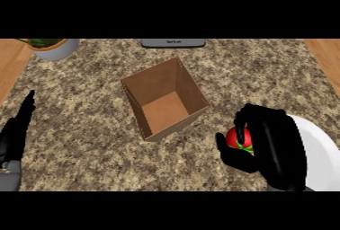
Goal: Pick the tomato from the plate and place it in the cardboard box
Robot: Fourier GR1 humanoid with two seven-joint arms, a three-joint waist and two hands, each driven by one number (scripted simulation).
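A red tomato (237, 138) with a green stem shows between the thumb and curled fingers of my right hand (272, 148), at the lower right. The hand is closed round it and hides part of it. Under the hand lies a white plate (319, 152), mostly covered by the hand and cut off by the right edge. The open cardboard box (166, 99) stands in the middle of the counter, up and left of the tomato, with nothing visible inside. My left hand (16, 130) rests at the left edge, fingers straight and pointing up.
A grey pot (56, 48) with a green plant stands at the back left corner. A dark flat device (172, 43) lies at the back edge behind the box. Wooden surfaces border the speckled stone counter on both sides.
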